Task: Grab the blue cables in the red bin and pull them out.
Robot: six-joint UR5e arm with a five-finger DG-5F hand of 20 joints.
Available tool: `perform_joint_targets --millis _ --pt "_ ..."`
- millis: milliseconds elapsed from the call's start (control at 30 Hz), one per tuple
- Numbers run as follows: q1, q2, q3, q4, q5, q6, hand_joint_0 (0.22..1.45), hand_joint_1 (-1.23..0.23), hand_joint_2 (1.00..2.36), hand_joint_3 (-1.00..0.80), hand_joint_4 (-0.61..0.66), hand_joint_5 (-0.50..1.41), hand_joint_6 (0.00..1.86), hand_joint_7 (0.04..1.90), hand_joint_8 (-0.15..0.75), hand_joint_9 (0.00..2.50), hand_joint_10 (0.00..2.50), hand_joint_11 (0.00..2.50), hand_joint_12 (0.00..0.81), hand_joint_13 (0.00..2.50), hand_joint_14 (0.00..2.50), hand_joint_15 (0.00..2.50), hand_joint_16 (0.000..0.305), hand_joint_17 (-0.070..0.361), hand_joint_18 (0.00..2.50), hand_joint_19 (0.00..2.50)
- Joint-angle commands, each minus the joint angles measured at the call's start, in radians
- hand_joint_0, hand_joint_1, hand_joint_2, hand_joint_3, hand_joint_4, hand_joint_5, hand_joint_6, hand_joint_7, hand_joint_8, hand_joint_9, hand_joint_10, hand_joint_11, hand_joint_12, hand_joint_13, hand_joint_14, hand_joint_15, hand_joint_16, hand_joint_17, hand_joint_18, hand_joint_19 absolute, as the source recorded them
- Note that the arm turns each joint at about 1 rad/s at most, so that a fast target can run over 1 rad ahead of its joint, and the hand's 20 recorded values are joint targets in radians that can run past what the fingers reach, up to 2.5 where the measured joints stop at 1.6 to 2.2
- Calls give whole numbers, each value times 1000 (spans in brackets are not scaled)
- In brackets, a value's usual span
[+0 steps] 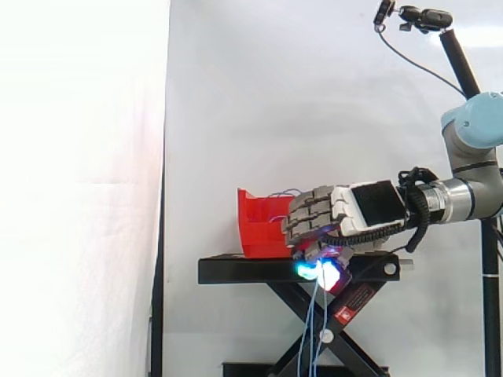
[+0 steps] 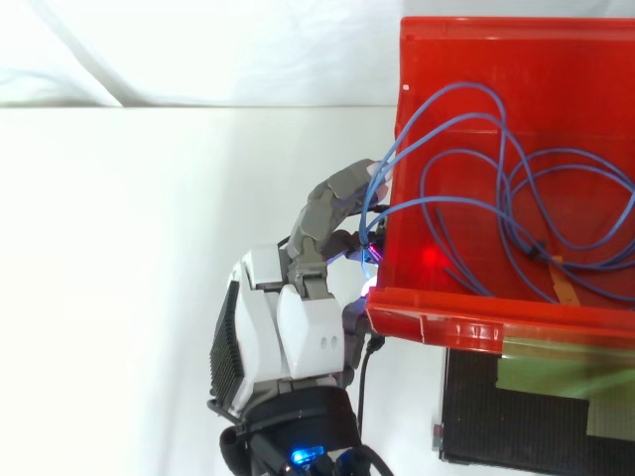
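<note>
The red bin (image 1: 259,228) stands on a black stand (image 1: 236,271). Inside it lie looped blue cables (image 2: 511,193), and some strands run over the bin's left wall (image 2: 389,248) in the top view. My hand (image 2: 288,327) is just outside that wall, fingers (image 2: 332,203) largely open beside the strands. In the side view the hand (image 1: 346,208) sits in front of the bin at stand height. Its glowing fingertips (image 1: 318,271) point down, and blue cables (image 1: 314,314) hang from them past the stand's edge.
The stand is a black scissor lift (image 1: 314,330) before a white curtain. A camera on a black pole (image 1: 424,17) rises at the upper right, behind the arm. Beside the bin in the top view lies a black plate (image 2: 516,426).
</note>
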Motion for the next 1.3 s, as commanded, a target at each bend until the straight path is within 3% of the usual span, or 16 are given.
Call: perform_joint_targets --millis 0,700,800,833,867,1000,1133,1267 --pt "2 0 0 -13 8 1 927 -808 1000 -1000 198 998 380 668 282 828 19 550 336 775 20 506 42 95 580 610" --pt "16 2 2 -11 5 136 940 -792 1000 -1000 207 989 471 637 282 826 20 539 337 778 20 504 42 95 585 609" --pt "25 2 5 -11 4 193 941 -792 1000 -1000 200 989 472 638 281 825 19 543 339 778 20 510 42 95 583 610" --pt "31 2 12 -10 4 245 941 -792 1000 -1000 199 989 473 637 285 825 19 544 336 777 21 508 42 95 582 608" --pt "31 2 12 -10 4 245 941 -792 1000 -1000 199 990 473 631 282 825 19 550 338 777 19 504 42 95 582 610" --pt "48 2 14 6 4 382 941 -792 1000 -1000 199 989 475 637 282 821 20 544 337 776 21 502 42 95 582 608" --pt "71 2 46 19 5 515 941 -792 1000 -1000 203 989 476 630 284 826 21 550 341 777 19 502 42 95 581 608" --pt "85 2 74 19 5 591 941 -791 1000 -1000 201 989 475 630 283 826 19 543 338 776 21 504 42 95 581 610"
